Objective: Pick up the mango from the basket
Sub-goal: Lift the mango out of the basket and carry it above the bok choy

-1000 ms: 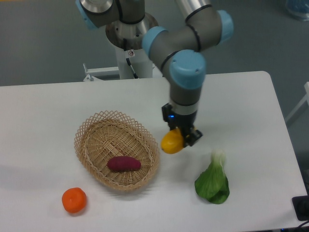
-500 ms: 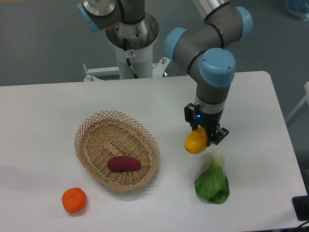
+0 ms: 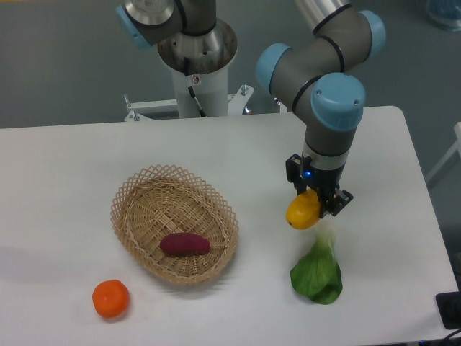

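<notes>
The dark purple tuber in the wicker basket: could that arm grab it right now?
Probably not yet: its jaws are shut on the yellow mango, beside the basket. Nothing covers the tuber.

Yellow mango [image 3: 302, 210] held in pincer [image 3: 318, 207], off table, right of tan wicker basket [image 3: 137, 193], well apart.

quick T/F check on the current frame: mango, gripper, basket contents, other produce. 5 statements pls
1. The gripper is shut on the mango. True.
2. The mango lies inside the basket. False: it is held right of the basket, clear of its rim.
3. A purple-red tuber lies in the basket. True.
4. The orange fruit sits in the basket. False: it rests on the table, near the basket's front-left edge.
5. The leafy green is left of the basket. False: it lies to the right, just below the held mango in the image.
</notes>
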You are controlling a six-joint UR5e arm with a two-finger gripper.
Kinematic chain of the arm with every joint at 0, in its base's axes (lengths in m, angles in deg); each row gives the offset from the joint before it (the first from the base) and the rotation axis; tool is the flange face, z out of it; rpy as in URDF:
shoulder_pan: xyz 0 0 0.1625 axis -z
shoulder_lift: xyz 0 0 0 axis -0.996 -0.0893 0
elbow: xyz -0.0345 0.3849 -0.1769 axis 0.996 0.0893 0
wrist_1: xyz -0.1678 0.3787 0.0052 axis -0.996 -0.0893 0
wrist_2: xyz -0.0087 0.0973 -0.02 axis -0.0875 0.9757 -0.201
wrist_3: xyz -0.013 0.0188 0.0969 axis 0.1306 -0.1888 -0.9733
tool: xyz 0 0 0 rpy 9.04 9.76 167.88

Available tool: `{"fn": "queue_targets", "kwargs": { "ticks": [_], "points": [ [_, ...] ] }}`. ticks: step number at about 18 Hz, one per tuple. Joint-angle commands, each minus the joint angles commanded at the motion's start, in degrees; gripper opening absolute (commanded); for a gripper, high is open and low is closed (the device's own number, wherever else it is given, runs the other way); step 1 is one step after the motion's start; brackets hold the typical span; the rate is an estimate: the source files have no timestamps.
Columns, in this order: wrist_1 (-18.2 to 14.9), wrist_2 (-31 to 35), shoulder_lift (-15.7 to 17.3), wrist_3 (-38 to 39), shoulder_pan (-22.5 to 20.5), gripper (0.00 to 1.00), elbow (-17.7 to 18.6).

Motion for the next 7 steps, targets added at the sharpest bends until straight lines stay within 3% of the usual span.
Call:
{"fn": "queue_targets", "kwargs": {
  "ticks": [7],
  "points": [
    [0.3, 0.0, 0.0, 0.0, 0.0, 0.53, 0.4]
  ]
}}
